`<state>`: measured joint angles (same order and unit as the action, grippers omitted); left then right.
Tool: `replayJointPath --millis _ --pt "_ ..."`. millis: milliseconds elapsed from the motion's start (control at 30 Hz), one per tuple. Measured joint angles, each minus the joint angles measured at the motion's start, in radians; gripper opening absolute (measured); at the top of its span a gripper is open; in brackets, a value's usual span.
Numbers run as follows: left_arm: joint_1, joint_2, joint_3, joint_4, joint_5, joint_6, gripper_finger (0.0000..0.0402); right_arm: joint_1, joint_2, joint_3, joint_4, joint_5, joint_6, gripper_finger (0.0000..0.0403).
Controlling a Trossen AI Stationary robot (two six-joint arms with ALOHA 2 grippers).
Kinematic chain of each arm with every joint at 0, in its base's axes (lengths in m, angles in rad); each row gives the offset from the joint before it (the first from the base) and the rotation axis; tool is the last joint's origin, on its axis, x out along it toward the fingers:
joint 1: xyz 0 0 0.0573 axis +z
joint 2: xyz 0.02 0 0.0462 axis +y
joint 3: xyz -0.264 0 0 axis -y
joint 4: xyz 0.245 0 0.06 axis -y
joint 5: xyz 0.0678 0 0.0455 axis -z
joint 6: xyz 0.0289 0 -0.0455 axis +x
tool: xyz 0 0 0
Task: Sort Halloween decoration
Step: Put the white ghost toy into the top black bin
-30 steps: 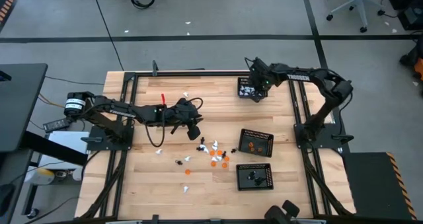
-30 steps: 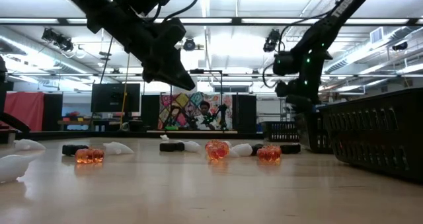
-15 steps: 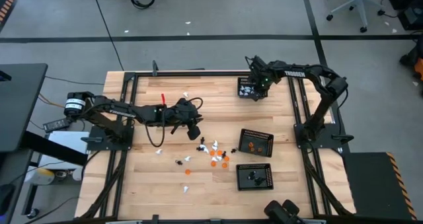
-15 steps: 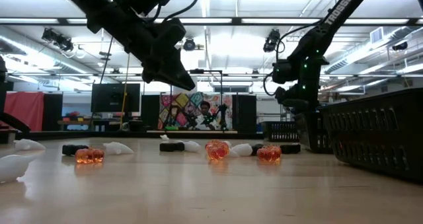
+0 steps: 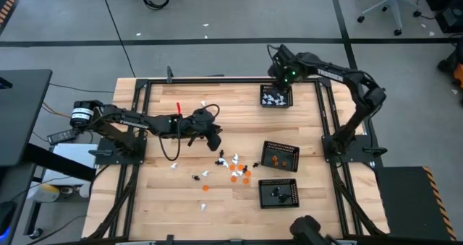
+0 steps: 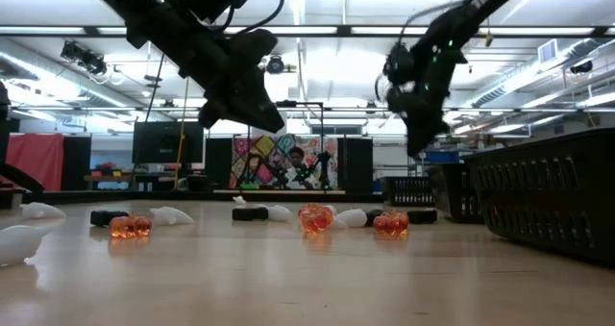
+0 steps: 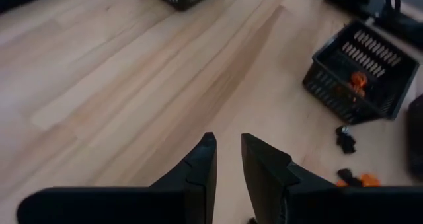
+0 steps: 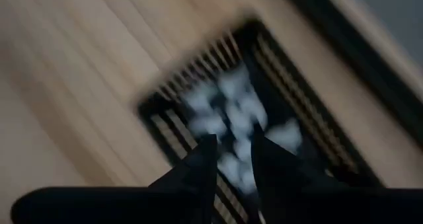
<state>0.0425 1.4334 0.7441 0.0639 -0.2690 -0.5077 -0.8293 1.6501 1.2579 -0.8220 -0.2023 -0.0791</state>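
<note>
R gripper [image 8: 228, 159] hangs above the white-figure tray [image 5: 275, 96] at the table's far edge, jaws narrowly apart, apparently empty; view is blurred. L gripper [image 7: 228, 159] hovers over bare wood near the table's centre, jaws narrowly apart, nothing between. Loose figures [image 5: 233, 167] lie scattered just beside the orange tray [image 5: 280, 155] and black tray [image 5: 278, 192].

Bright, even overhead lighting; one wrist picture heavily blurred.

Ceiling strip lights [image 6: 317, 30] glare white in the low view, leaving the arms as dark silhouettes and the near table [image 6: 288, 278] soft. The high view is sharp with faint shadows. The right wrist view smears the tray [image 8: 264, 118] of white figures [image 8: 231, 118] with motion blur.
</note>
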Motion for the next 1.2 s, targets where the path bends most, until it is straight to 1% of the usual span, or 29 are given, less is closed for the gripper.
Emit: replayJointPath --millis 67,233,300,367,467,600,733,833,933,1000,1133,1200 --pt "0.0 0.0 0.0 -0.002 0.0 -0.04 0.008 0.024 -0.049 0.0 0.049 -0.022 0.001 0.0098" --pt "0.008 -0.006 0.0 -0.069 0.003 -0.127 0.008 0.107 -0.158 0.0 0.125 -0.013 0.031 0.0098" --pt "0.032 -0.01 0.007 -0.126 0.039 -0.159 0.008 0.152 -0.187 0.0 0.134 -0.006 0.06 0.0097" --pt "0.078 -0.01 0.021 -0.21 0.103 -0.169 0.008 0.212 -0.2 0.0 0.135 0.004 0.092 0.0097" --pt "0.157 -0.009 0.068 -0.322 0.178 -0.132 0.008 0.309 -0.203 0.0 0.17 0.024 0.149 0.0097" --pt "0.27 -0.009 0.137 -0.445 0.227 -0.043 0.008 0.425 -0.183 0.0 0.261 0.044 0.227 0.0097" --pt "0.384 -0.003 0.183 -0.493 0.246 0.015 0.0082 0.507 -0.164 -0.001 0.365 0.048 0.286 0.0097" --pt "0.446 0.005 0.199 -0.52 0.266 0.043 0.0095 0.548 -0.161 -0.001 0.382 0.054 0.312 0.0097" --pt "0.481 0.004 0.206 -0.541 0.295 0.083 0.0117 0.575 -0.162 -0.001 0.386 0.06 0.339 0.0097" --pt "0.49 0.005 0.207 -0.548 0.331 0.119 0.0132 0.593 -0.162 -0.001 0.385 0.048 0.35 0.0097" --pt "0.48 0.005 0.207 -0.571 0.44 0.192 0.0151 0.63 -0.162 -0.001 0.386 0.045 0.349 0.0097" --pt "0.461 0.004 0.207 -0.585 0.464 0.213 0.0152 0.643 -0.162 -0.001 0.386 0.043 0.35 0.0098"
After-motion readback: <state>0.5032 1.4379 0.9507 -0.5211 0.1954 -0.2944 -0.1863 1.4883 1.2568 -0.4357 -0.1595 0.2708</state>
